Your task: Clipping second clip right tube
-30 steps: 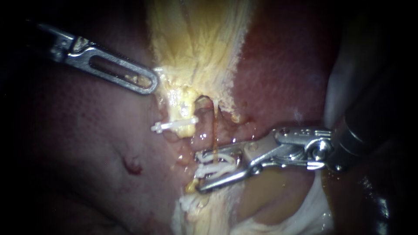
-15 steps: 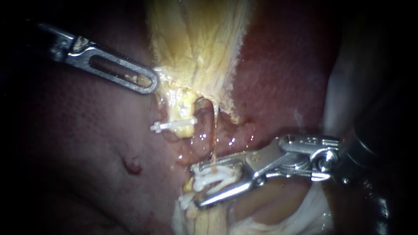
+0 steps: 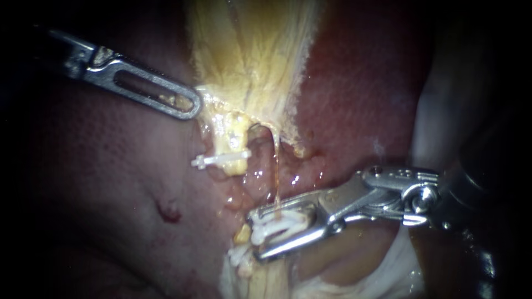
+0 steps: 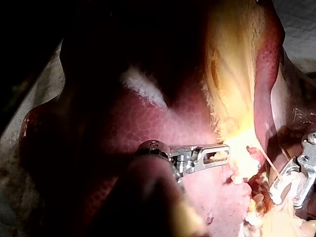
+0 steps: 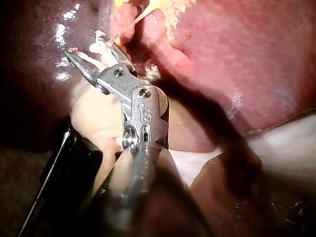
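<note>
Broadly, the liver (image 3: 360,94) fills the scene, deep red on the right and paler on the left. Yellow tissue (image 3: 249,55) fans down its middle from the far side and narrows toward the near side.

The left instrument (image 3: 193,108) comes in from the far left. Its windowed jaws lie pressed together, pinching the left edge of the yellow tissue at their tip. The right instrument (image 3: 255,235) comes in from the right, nearer than the left one and well apart from it. Its jaws stand spread and point left, and both bear on the open clip (image 3: 277,221) seated between them.

The left tube (image 3: 233,135), a thick yellow stump, hangs from the narrow end of the yellow tissue, and the left clip (image 3: 220,159) lies across it. The right tube (image 3: 275,171) is a thin amber strand just to the right of that stump. It runs from the yellow tissue toward the near side, meets the far jaw about midway along, and is lost from sight there. Whether it sits between the open clip's white legs cannot be told. A white piece (image 3: 238,256) lies just left of the near jaw's tip.
</note>
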Robot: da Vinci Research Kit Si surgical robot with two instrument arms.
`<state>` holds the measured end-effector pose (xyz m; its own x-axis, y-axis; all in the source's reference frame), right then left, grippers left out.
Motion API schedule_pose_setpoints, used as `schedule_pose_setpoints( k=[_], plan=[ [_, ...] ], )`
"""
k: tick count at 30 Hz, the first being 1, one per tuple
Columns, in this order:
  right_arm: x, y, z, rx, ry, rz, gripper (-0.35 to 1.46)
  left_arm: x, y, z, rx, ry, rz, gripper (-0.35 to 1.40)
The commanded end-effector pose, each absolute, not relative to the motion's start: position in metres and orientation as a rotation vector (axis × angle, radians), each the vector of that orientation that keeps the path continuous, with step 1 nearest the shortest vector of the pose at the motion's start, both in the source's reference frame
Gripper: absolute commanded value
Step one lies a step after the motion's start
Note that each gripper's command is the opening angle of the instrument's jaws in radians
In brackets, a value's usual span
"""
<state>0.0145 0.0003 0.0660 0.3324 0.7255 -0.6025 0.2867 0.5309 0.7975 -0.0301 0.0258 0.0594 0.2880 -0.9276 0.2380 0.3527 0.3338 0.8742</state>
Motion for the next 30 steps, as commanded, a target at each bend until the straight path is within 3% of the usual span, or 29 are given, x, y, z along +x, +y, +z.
schedule_pose_setpoints(
  k=[1,21,30],
  plan=[
    [0.0145,0.0003,0.0661,1.025,1.247,0.364,0.21,-0.0301,0.0258,0.0594,0.807,-0.874,-0.991,-0.35],
    [0.0138,0.0006,0.0667,1.042,1.239,0.371,-0.34,-0.0301,0.0259,0.0595,0.807,-0.874,-0.991,-0.35],
    [0.0136,0.0007,0.0667,1.052,1.202,0.371,-0.35,-0.0300,0.0259,0.0596,0.807,-0.874,-0.991,-0.35]
  ],
)
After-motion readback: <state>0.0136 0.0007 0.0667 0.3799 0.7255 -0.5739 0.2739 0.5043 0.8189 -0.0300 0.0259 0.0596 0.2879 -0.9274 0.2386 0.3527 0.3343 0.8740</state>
